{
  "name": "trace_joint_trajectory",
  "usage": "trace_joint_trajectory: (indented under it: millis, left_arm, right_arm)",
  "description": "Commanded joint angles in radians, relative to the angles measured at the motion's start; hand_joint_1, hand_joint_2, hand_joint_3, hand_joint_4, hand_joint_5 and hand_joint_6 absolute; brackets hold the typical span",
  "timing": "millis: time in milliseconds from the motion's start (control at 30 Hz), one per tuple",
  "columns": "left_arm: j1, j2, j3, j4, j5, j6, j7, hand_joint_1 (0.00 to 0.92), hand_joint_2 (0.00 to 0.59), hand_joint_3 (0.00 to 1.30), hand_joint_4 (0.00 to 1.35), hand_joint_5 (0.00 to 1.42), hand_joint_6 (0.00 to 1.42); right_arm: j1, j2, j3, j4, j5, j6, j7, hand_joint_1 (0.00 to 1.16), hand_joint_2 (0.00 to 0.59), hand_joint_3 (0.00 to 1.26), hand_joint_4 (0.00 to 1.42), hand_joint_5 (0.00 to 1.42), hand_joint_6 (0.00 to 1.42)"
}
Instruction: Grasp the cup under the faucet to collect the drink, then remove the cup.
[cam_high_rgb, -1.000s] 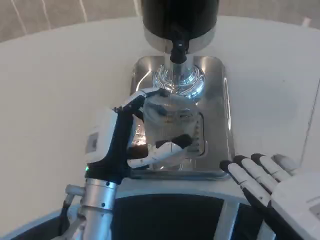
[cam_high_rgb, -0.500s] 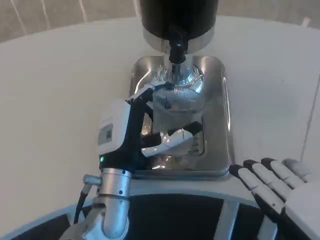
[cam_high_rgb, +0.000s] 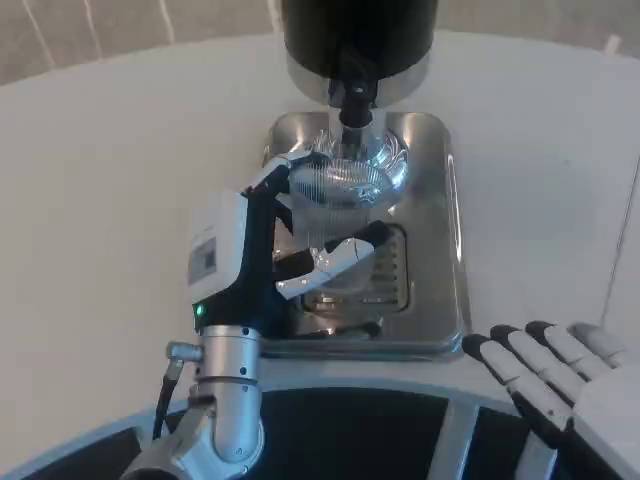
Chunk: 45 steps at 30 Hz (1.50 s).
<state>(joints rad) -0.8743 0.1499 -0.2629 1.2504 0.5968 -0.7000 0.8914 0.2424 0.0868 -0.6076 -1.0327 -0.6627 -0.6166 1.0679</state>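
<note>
While your left hand wraps the clear ribbed cup, its fingers curl round the near side of the glass and another finger reaches over the far-left rim. You hold the cup tilted, mouth turned up toward the camera, directly under the black faucet of the dispenser. Cup sits above the drip grate at the centre of the steel tray; whether its base touches the grate, you cannot tell. Liquid level inside the cup cannot be made out either.

Your silver left forearm rises from the near edge of the table, left of the tray's near-left corner.

Your right hand hovers over the near-right edge of the table, just past the tray's near-right corner, holding nothing. Its black-and-white fingers lie spread and extended, pointing toward the tray, close to its rim but apart from it.

Tray stands at the far middle of the white table, dispenser body overhanging its far edge, chrome base just behind the cup.
</note>
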Motion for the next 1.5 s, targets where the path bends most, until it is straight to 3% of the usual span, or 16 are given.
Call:
trace_joint_trajectory:
  millis: [33,167,300,433,633,733,833,1000,1233,1500]
  left_arm:
    - [0.005,0.012,-0.024,0.014,0.012,0.001,0.011,0.558,0.057,0.84,0.97,1.19,1.40]
    - [0.008,0.021,-0.040,0.014,0.014,-0.007,0.019,0.530,0.041,0.76,0.80,1.09,1.38]
    - [0.008,0.027,-0.052,0.015,0.013,-0.012,0.016,0.409,0.085,0.50,0.46,0.82,1.20]
    - [0.007,0.034,-0.060,0.016,0.011,-0.014,0.012,0.334,0.087,0.42,0.35,0.67,1.05]
    - [0.009,0.041,-0.064,0.020,0.005,-0.011,0.007,0.315,0.080,0.39,0.29,0.56,0.85]
    - [0.009,0.045,-0.069,0.020,0.007,-0.010,0.007,0.311,0.077,0.31,0.18,0.40,0.54]
    - [0.009,0.051,-0.072,0.019,0.005,-0.010,-0.001,0.264,0.048,0.06,0.01,0.25,0.35]
    - [0.011,0.064,-0.067,0.015,-0.004,-0.030,-0.022,0.168,0.009,0.00,0.00,0.15,0.25]
    - [0.024,0.099,-0.062,-0.004,-0.004,-0.087,-0.016,0.151,0.017,0.00,0.00,0.15,0.24]
    - [0.064,0.192,-0.043,-0.051,-0.003,-0.167,0.003,0.145,0.025,0.00,0.00,0.15,0.24]
  right_arm:
    - [0.004,0.092,-0.004,-0.014,0.010,-0.002,0.012,0.36,0.530,0.00,0.00,0.00,0.00]
    - [-0.004,0.096,0.003,-0.014,-0.001,0.002,0.012,0.36,0.528,0.00,0.00,0.00,0.00]
    - [-0.014,0.103,0.017,-0.014,-0.024,0.012,0.014,0.36,0.525,0.00,0.00,0.00,0.00]
    - [-0.017,0.105,0.032,-0.014,-0.044,0.023,0.014,0.36,0.522,0.00,0.00,0.00,0.00]
    - [-0.032,0.102,0.053,-0.014,-0.070,0.044,0.015,0.35,0.517,0.00,0.00,0.00,0.00]
    - [-0.039,0.101,0.061,-0.014,-0.080,0.054,0.019,0.35,0.512,0.00,0.00,0.00,0.01]
    - [-0.047,0.103,0.069,-0.014,-0.090,0.060,0.021,0.34,0.512,0.00,0.00,0.00,0.01]
    - [-0.053,0.107,0.081,-0.014,-0.104,0.066,0.020,0.34,0.511,0.00,0.00,0.00,0.01]
    - [-0.065,0.118,0.112,-0.014,-0.131,0.076,0.015,0.34,0.511,0.00,0.00,0.00,0.02]
    - [-0.088,0.123,0.167,-0.014,-0.182,0.125,0.003,0.34,0.511,0.00,0.00,0.00,0.02]
